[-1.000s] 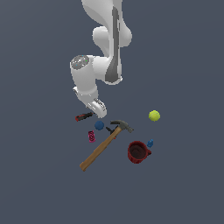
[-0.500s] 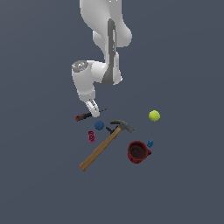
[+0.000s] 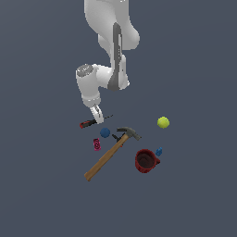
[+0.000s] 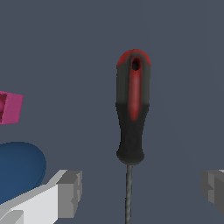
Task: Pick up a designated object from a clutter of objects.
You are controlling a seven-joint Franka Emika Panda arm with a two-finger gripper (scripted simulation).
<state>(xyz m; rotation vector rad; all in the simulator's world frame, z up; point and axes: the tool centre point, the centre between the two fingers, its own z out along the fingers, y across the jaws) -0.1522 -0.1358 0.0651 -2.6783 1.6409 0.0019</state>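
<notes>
The screwdriver (image 3: 90, 123), with a red-and-black handle and a thin dark shaft, lies on the floor at the clutter's edge on the exterior view's left. My gripper (image 3: 98, 115) is right over it, near where handle meets shaft. In the wrist view the screwdriver (image 4: 131, 113) runs lengthwise through the middle. My gripper (image 4: 142, 188) is open, its two grey fingers (image 4: 70, 192) standing wide apart on either side of the shaft without touching it.
A blue ball (image 3: 105, 133) and a pink-red block (image 3: 97, 144) lie just beside the screwdriver. Further off are the wooden-handled hammer (image 3: 110, 154), a red mug (image 3: 146, 161), a small blue piece (image 3: 159, 151) and a yellow-green ball (image 3: 163, 122).
The arm's wrist has shifted and come down slightly over the screwdriver. The screwdriver and the other objects have not moved.
</notes>
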